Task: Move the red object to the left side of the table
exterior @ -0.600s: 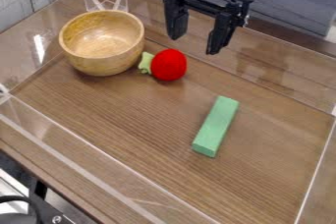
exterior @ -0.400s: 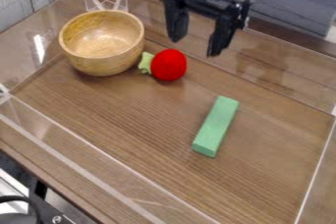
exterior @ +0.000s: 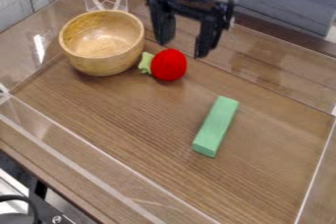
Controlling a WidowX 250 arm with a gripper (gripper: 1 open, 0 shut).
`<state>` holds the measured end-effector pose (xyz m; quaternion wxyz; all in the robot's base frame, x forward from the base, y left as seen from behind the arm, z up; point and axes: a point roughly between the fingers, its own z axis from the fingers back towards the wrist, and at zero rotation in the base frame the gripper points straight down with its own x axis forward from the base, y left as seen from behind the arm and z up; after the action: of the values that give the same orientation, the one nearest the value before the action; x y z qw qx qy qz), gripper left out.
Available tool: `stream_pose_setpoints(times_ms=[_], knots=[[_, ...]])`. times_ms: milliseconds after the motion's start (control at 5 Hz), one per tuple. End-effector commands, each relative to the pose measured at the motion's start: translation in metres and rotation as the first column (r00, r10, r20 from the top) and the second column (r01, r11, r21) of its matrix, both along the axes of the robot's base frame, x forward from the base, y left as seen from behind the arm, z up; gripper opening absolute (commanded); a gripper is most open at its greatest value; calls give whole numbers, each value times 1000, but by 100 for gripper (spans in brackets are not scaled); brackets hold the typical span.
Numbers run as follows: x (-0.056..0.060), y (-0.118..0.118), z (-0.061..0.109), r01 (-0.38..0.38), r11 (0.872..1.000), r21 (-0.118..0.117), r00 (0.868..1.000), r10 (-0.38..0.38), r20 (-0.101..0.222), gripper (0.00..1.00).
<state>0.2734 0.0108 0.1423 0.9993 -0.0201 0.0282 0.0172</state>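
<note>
Where the single camera view looks down across the table (exterior: 276, 159), the red object (exterior: 167, 65) lies near the far edge, just right of the wooden bowl (exterior: 102, 41), its pale green leafy stub pointing left toward the bowl so that its long axis runs left to right. Above and slightly behind it, the end effector (exterior: 183, 35) hangs pointing straight down, fingers spread wide and empty. A green block (exterior: 217, 125) lies well apart, nearer the camera.

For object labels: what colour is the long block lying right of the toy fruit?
Light green block, clearest in the camera view.
</note>
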Motion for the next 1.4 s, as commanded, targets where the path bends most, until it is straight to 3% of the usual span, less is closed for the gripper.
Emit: stream_pose_setpoints(times_ms=[0,200,600,800,1000,1200], knots=[[-6,-10,19,-16,1000,1,997,15,69,100],[-14,-19,15,-17,1000,-4,997,17,69,100],[10,-39,7,104,995,10,992,-105,77,100],[20,-24,18,95,995,19,991,-97,87,100],[18,-10,21,83,996,21,994,-84,76,100],[9,-1,13,79,997,22,995,-80,63,100]])
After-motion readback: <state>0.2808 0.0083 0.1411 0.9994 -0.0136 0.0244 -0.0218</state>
